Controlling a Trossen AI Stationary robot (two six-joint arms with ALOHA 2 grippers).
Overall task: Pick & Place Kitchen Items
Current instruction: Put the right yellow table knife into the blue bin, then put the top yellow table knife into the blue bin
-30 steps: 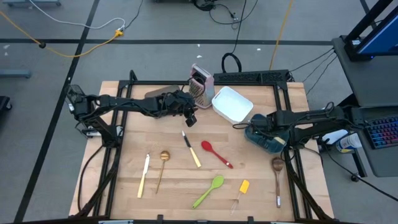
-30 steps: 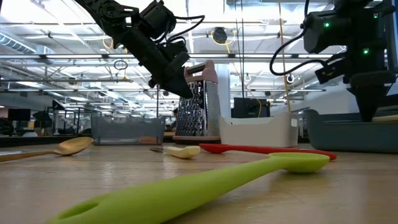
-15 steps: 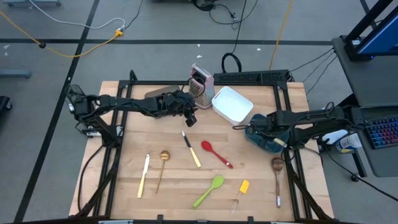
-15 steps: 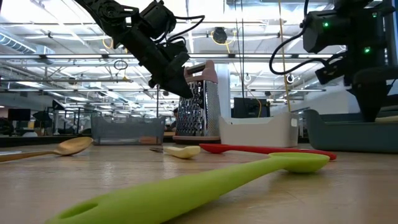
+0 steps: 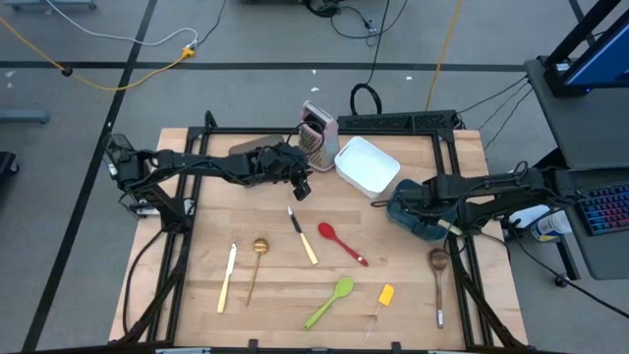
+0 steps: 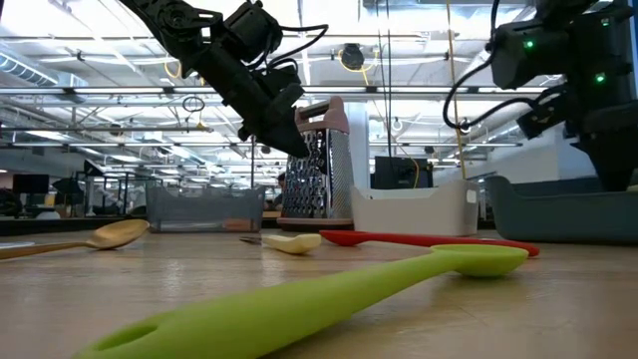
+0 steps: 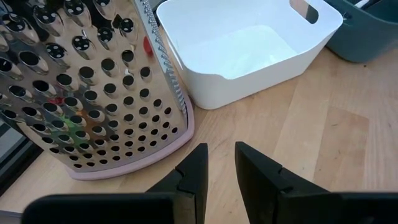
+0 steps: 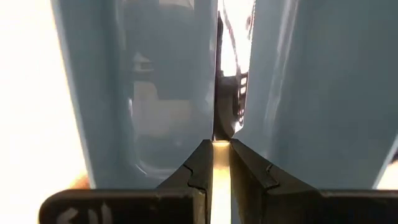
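The left gripper (image 5: 303, 187) hangs above the worktop (image 5: 197, 246) just in front of the box grater (image 5: 316, 136), its fingers (image 7: 194, 171) close together with a thin gap and nothing between them. The white container (image 5: 368, 164) stands just beside the grater.

The right gripper (image 8: 221, 163) is down inside the teal container (image 5: 418, 218), where the overhead camera cannot see its tip. Its wrist camera shows the fingers (image 8: 199, 163) clamped on a thin cream strip (image 8: 221, 177), probably a utensil handle, though most of it is cut off or hidden by the teal walls.

The other utensils lie loose on the worktop: a cream-handled knife (image 5: 304, 236), red spoon (image 5: 341, 242), green spoon (image 5: 330, 301), gold spoon (image 5: 257, 264), a second cream knife (image 5: 227, 276), a yellow spatula (image 5: 381, 302) and a wooden spoon (image 5: 438, 282). From table height, the green spoon fills the foreground and hides much behind it.
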